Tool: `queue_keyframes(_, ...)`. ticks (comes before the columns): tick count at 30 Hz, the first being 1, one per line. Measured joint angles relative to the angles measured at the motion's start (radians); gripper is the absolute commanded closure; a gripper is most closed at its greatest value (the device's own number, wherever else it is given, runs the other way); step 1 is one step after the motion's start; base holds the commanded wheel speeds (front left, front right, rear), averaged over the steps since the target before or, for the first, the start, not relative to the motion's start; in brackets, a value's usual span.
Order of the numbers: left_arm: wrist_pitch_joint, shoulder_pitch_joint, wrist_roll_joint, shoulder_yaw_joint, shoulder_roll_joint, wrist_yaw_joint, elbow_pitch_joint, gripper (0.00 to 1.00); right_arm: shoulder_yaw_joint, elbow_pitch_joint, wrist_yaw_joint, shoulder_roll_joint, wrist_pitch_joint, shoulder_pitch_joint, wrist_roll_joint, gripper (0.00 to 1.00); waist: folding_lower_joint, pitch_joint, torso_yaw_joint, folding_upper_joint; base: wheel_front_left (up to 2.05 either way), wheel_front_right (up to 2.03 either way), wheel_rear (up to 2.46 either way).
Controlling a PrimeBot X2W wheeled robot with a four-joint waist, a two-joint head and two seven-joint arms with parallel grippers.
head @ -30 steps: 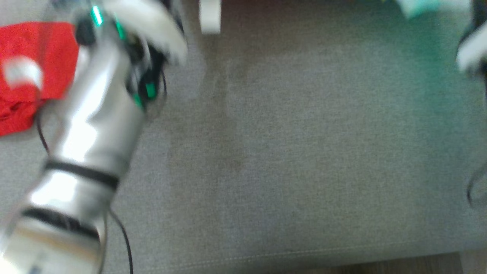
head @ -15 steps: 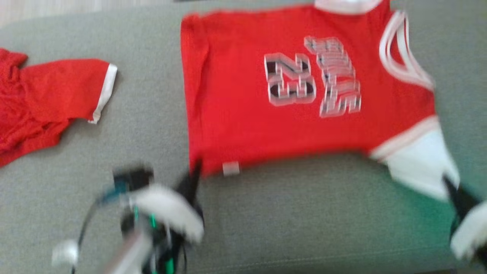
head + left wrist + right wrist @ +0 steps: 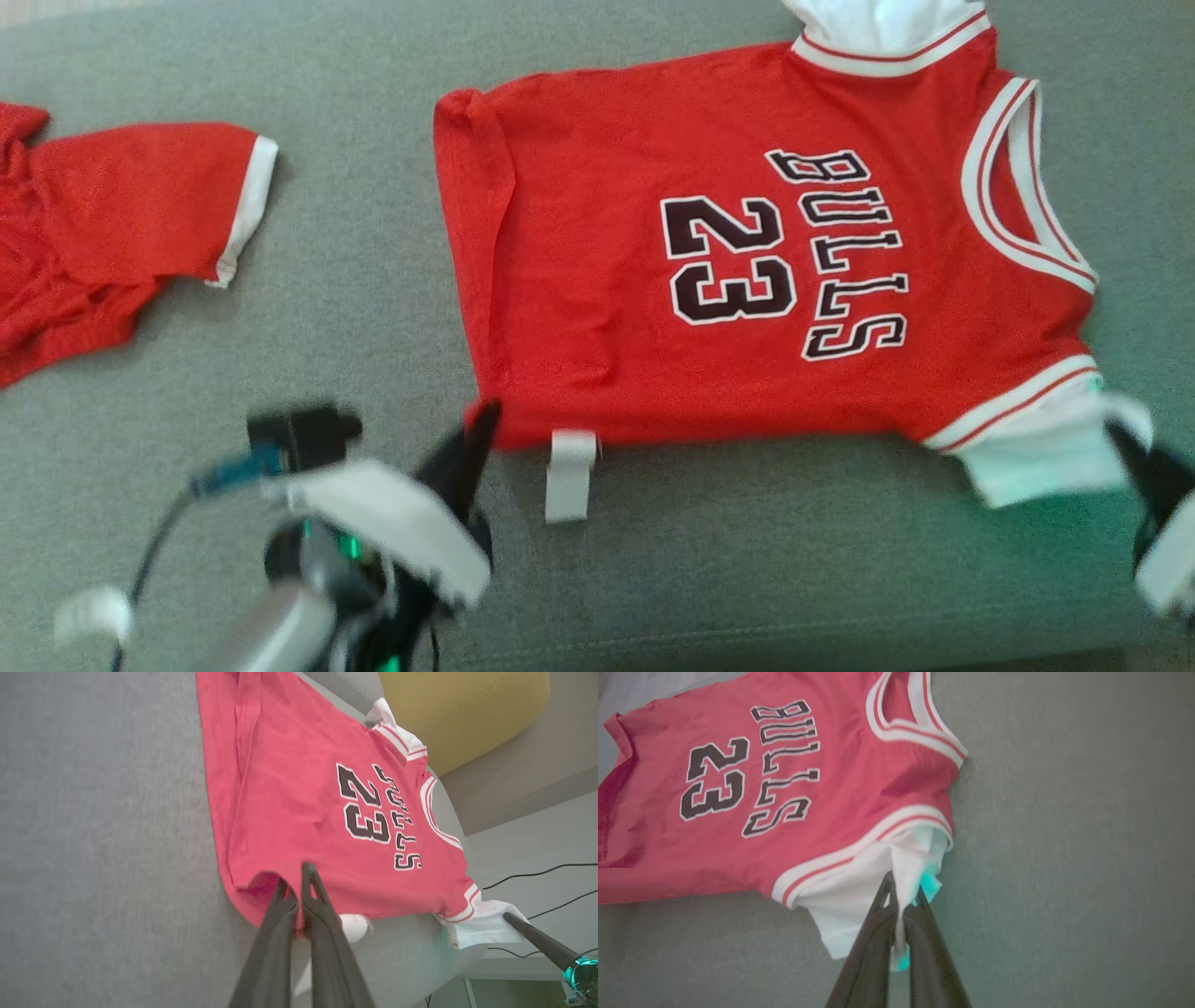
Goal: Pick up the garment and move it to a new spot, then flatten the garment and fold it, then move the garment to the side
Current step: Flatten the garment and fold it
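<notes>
1. While the jersey (image 3: 747,280) lies spread front-up across the middle of the grey seat (image 3: 373,355), both grippers hold its near side, close to the seat's near edge.
2. Left gripper (image 3: 481,420): jaws closed on the near hem corner, with red cloth pinched between the tips. In the left wrist view the corner is raised slightly off the seat.
3. Right gripper (image 3: 1120,443): jaws closed on the white sleeve (image 3: 1036,457), toward the seat's near right corner.
4. Tag (image 3: 569,471): white, sticking out from the near hem just beside the left gripper. No writing on it can be read.
5. Step in hand, as judged: flattening.
   - Hold both pinches firm.
   - Draw the two held points apart and toward the near edge evenly. This should take out the crease running beside the hem.
   - Lower the cloth fully onto the seat before letting go.
   - Avoid lifting, since that would likely drag the far side out of line.
6. Print on the chest: "BULLS" and "23", black with a white outline. It reads sideways in the head view, letter tops toward the neckline at the right.
7. Far sleeve (image 3: 878,23): white, at the jersey's far side.
8. Second garment (image 3: 112,224): red with a white cuff, bunched, well apart toward the seat's left edge.
9. Cushion (image 3: 458,714): yellow, beyond the jersey's far side.
</notes>
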State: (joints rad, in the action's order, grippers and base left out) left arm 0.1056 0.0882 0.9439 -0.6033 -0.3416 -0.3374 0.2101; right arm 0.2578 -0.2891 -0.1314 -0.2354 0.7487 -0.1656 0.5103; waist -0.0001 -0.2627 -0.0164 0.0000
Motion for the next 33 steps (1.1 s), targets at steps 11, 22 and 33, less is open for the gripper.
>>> queue_keyframes(11,0.21,0.308,0.032,0.0,0.015,-0.007,-0.158,1.0,-0.137,0.162,0.0,-0.163,0.194,0.416,0.042,1.0,0.0001,-0.093,0.014,0.0,0.0,0.0,0.0)
queue_keyframes(22,0.248,0.44,0.034,-0.004,0.052,-0.004,-0.311,0.61,-0.197,0.398,0.0,-0.183,0.023,0.682,-0.037,0.0,0.0002,-0.135,0.031,0.0,0.0,0.0,0.0)
queue_keyframes(33,0.138,0.319,0.024,0.006,0.047,-0.017,-0.241,0.0,-0.249,0.341,0.0,-0.212,-0.087,0.527,-0.043,0.0,0.0001,-0.097,0.012,0.0,0.0,0.0,0.0)
